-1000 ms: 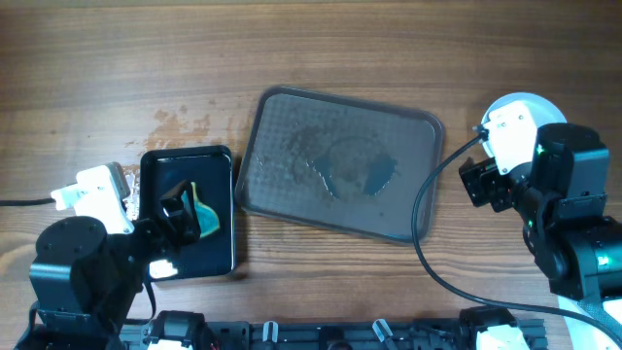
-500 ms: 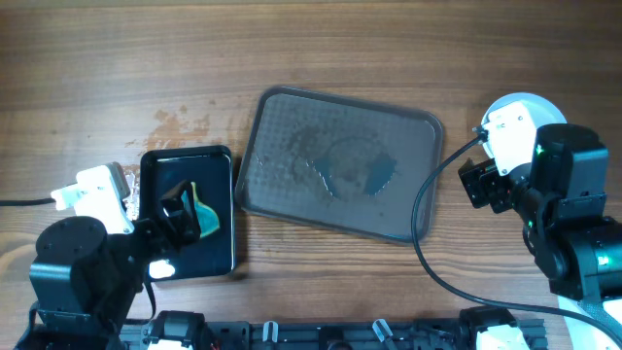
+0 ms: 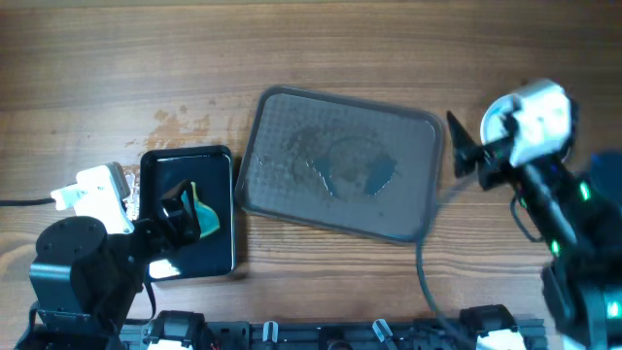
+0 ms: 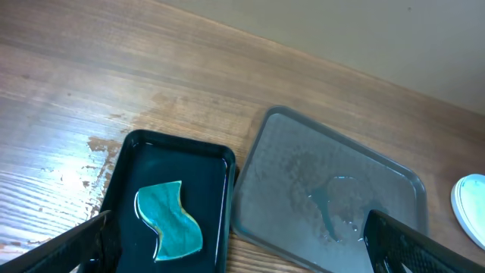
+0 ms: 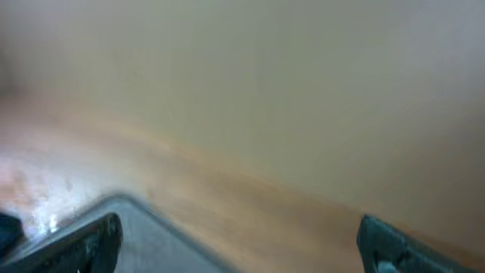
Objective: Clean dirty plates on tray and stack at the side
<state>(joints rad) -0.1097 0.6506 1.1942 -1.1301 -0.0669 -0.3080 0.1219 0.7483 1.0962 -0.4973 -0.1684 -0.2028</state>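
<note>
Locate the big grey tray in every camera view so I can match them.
Overhead: the grey tray lies in the centre, slightly tilted.
Left wrist: lower right of centre.
Right wrist: only a blurred corner, bottom left.
Shared landmark: the small black tray beside its left edge, visible overhead and in the left wrist view.

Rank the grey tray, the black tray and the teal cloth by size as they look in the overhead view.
1. The grey tray, clearly the largest.
2. The black tray, clearly smaller though partly covered.
3. The teal cloth, smallest; it lies inside the black tray, partly hidden.
</note>
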